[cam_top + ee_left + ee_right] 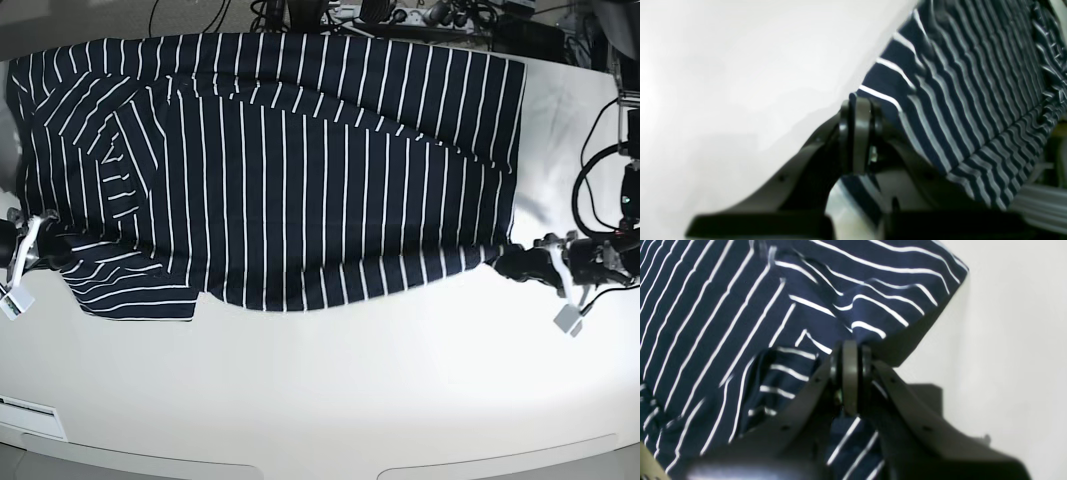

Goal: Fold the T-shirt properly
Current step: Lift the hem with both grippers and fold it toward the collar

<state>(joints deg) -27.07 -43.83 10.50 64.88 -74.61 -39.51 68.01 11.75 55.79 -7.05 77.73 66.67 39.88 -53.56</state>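
The T-shirt [300,170], dark navy with thin white stripes, lies spread wide on the white table [350,380]. Its near hem runs across the middle of the base view. My left gripper [500,262] is at the shirt's near right corner. In the left wrist view the left gripper [860,133] is shut on the edge of the striped cloth [973,83], which rises off the table. My right gripper [42,232] is at the shirt's left end by the sleeve. In the right wrist view the right gripper [850,373] is shut on a bunched fold of the cloth [723,306].
Cables and equipment [400,12] line the table's far edge. A black cable [600,160] loops by the arm at the right. The table's curved front edge [320,462] runs along the bottom.
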